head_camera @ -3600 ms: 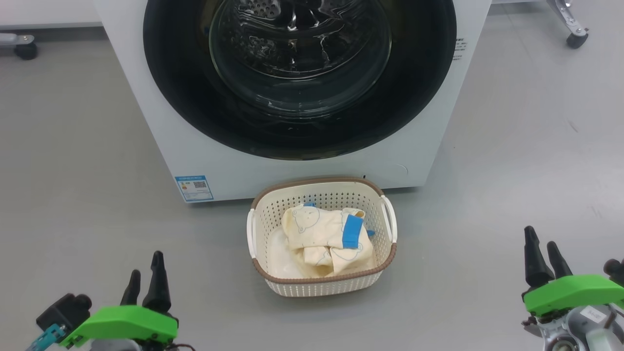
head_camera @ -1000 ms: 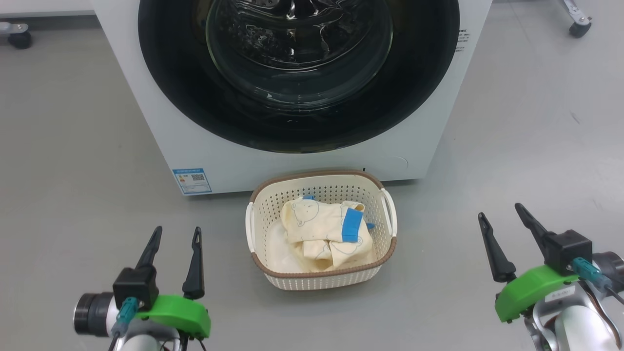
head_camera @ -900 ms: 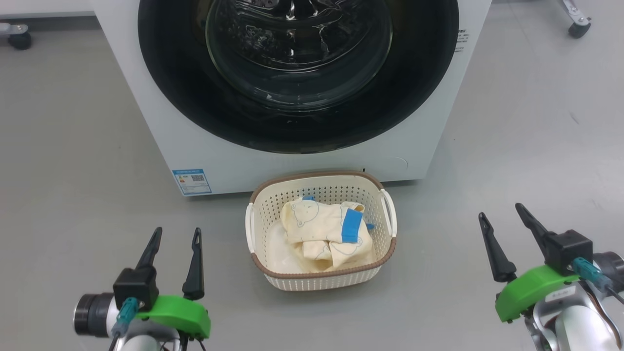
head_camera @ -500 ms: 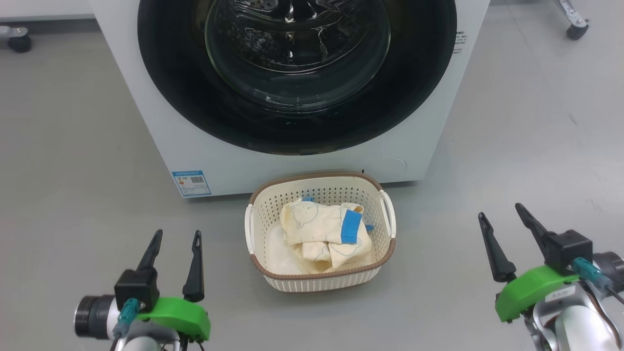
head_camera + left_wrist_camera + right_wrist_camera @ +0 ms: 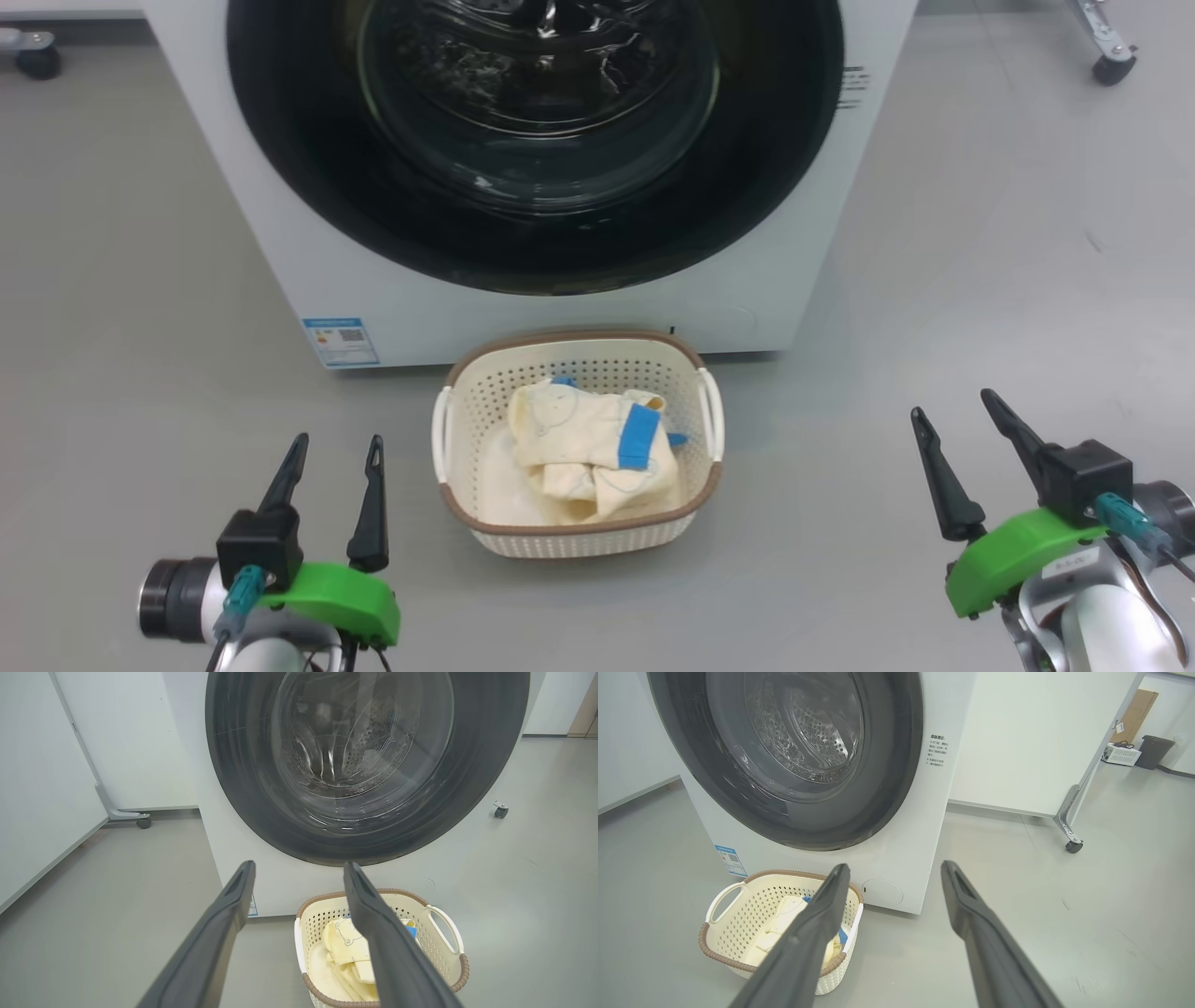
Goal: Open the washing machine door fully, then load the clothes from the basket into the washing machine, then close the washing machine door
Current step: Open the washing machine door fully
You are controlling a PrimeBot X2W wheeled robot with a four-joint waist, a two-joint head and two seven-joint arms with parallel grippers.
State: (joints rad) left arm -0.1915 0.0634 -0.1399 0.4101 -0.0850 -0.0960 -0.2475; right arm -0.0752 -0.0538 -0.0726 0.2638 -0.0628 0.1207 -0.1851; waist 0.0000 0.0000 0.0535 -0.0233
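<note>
In the head view, the basket [image 5: 579, 338] is sitting on the grey floor [image 5: 140, 280] just in front of the washing machine [image 5: 794, 280], between the two grippers and nearer the left one. The left gripper [image 5: 338, 439] is hovering at the lower left with its fingers spread apart and nothing between them, pointing towards the machine. The right gripper [image 5: 951, 403] is hovering at the lower right, well apart from the basket, with its fingers likewise spread and empty. The clothes [image 5: 588, 448] are lying bundled inside the basket, pale yellow with outlined bear drawings and a bright blue patch. The basket is showing cream perforated walls, a brown rim and a white handle on each side. Beyond it, the washing machine door [image 5: 299, 168] is lying flush against the white front, its glossy black rim ringing a bulging clear glass centre, and a blue label [image 5: 341, 342] is sitting low on the front panel. In the left wrist view, the spread fingers are framing the door's lower rim, and the basket is sitting low, partly hidden behind one finger. In the right wrist view, the basket is sitting at the lower left, partly behind one finger, while the closed door is rising above it with the perforated steel drum showing through the glass.
</note>
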